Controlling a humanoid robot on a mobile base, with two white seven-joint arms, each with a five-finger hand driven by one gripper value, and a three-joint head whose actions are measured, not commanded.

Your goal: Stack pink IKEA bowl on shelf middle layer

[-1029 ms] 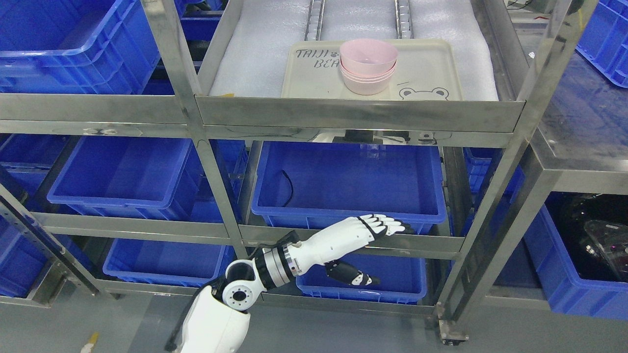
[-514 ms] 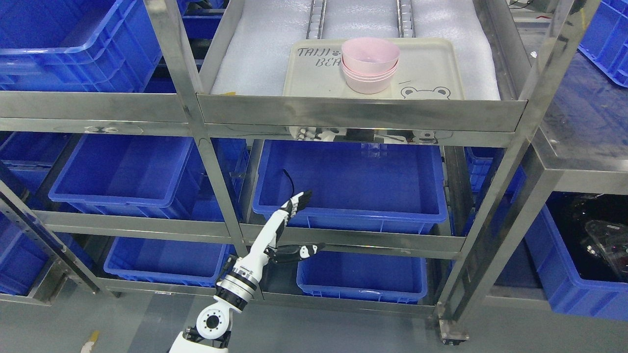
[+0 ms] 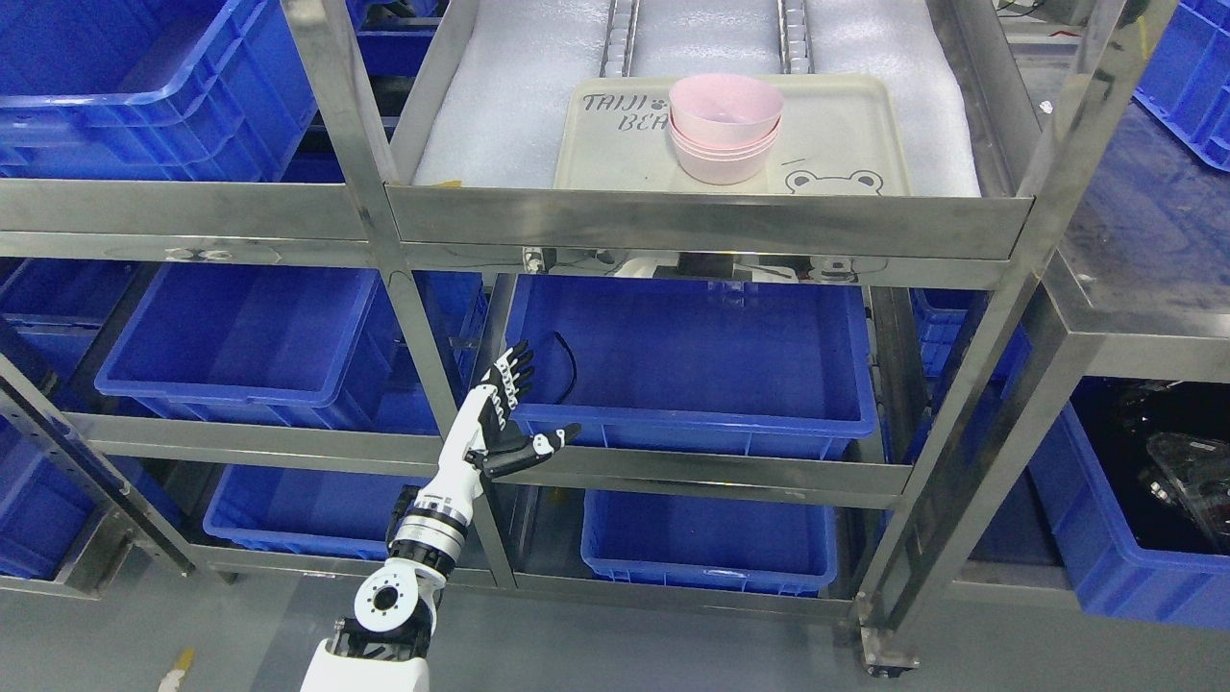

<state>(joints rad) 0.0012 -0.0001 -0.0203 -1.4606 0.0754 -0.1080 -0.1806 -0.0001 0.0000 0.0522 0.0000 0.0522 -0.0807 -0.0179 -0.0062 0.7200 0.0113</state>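
Four stacked pink bowls (image 3: pixel 724 128), one tray (image 3: pixel 846 135)

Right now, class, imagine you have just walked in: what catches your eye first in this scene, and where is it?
First, the stack of pale pink plastic bowls on a cream tray, up on the steel shelf. Next, the robot's white left hand, fingers spread and empty, raised low and left of centre before a large blue plastic crate.

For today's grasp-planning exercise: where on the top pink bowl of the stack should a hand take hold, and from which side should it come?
Grip the rim of the top pink bowl, pinching the lip from above. It sits nested upright in the other bowls on the tray, so its lower wall is hidden and only the flared rim stands free. The left hand is open and well below that shelf, so it would likely have to rise first.
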